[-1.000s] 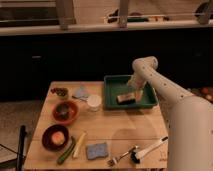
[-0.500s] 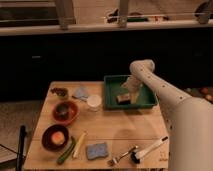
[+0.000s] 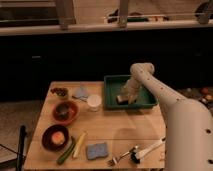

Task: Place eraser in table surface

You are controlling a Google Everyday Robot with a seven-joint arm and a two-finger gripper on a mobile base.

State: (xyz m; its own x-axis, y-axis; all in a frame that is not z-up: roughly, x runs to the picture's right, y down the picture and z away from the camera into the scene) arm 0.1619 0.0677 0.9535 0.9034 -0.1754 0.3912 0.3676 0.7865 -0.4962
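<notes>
The eraser (image 3: 121,100) is a small tan-brown block lying in the left front part of the green tray (image 3: 150,103), at the back right of the light wooden table surface (image 3: 120,127). My gripper (image 3: 126,93) reaches down into the tray from the right. It sits right over the eraser and hides part of it. I cannot tell whether it touches the eraser.
A white cup (image 3: 93,102) stands left of the tray, and a grey cloth (image 3: 81,92) and a small dish (image 3: 61,91) lie beyond it. Two red bowls (image 3: 65,111) (image 3: 55,137) are at the left. A cucumber (image 3: 66,151), blue sponge (image 3: 97,150), fork (image 3: 120,157) and brush (image 3: 147,149) lie along the front.
My gripper has moved left and down inside the tray, from beside the eraser to right over it. The eraser has not moved.
</notes>
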